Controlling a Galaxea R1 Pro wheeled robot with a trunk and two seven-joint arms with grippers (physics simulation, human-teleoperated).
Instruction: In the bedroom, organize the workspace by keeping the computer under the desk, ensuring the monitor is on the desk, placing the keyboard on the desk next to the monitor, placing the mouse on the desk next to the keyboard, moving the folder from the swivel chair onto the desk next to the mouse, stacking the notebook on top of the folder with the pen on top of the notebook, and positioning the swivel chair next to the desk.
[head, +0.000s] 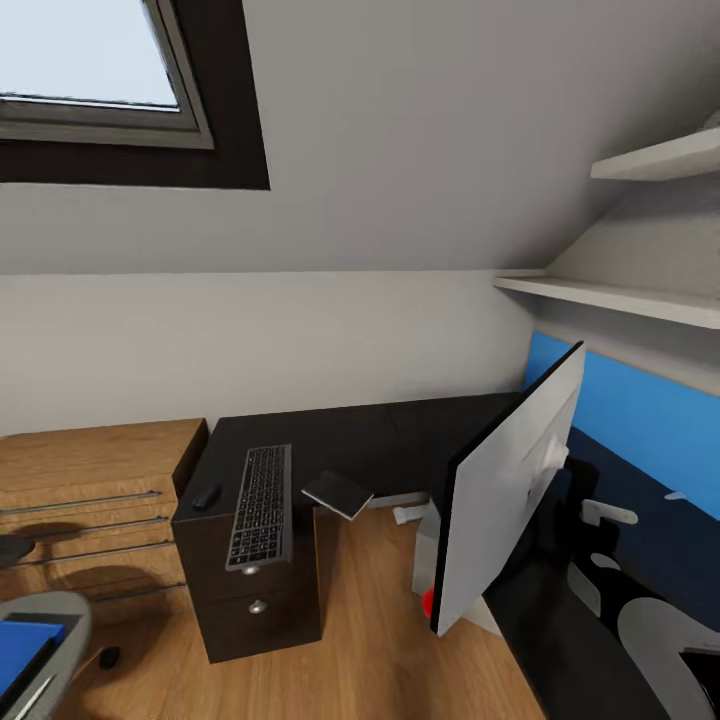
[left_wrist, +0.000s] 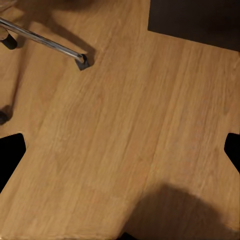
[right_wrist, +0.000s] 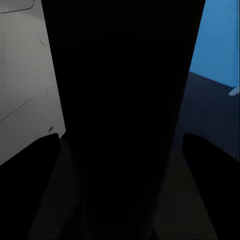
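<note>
Desk: one, black, L-shaped, with a drawer unit under its left end.
Keyboard: one, dark grey with black keys, lying lengthwise on the desk's left end above the drawers.
Mouse: one, small and black, just beside the keyboard on the desk's outer edge.
Notebook: one, dark cover with pale edge, tilted, overhanging the desk's inner edge near the keyboard.
Monitor: one, seen from its white back, thin black rim, leaning.
Swivel chair: one, grey seat at lower left.
Folder: one, blue, on the chair seat.
Chair leg: one chrome spoke over wood floor.
Shelves: two, white, on the right wall.
Left gripper: fingertips far apart, nothing between.
Right gripper: dark shapes only, cannot tell.
</note>
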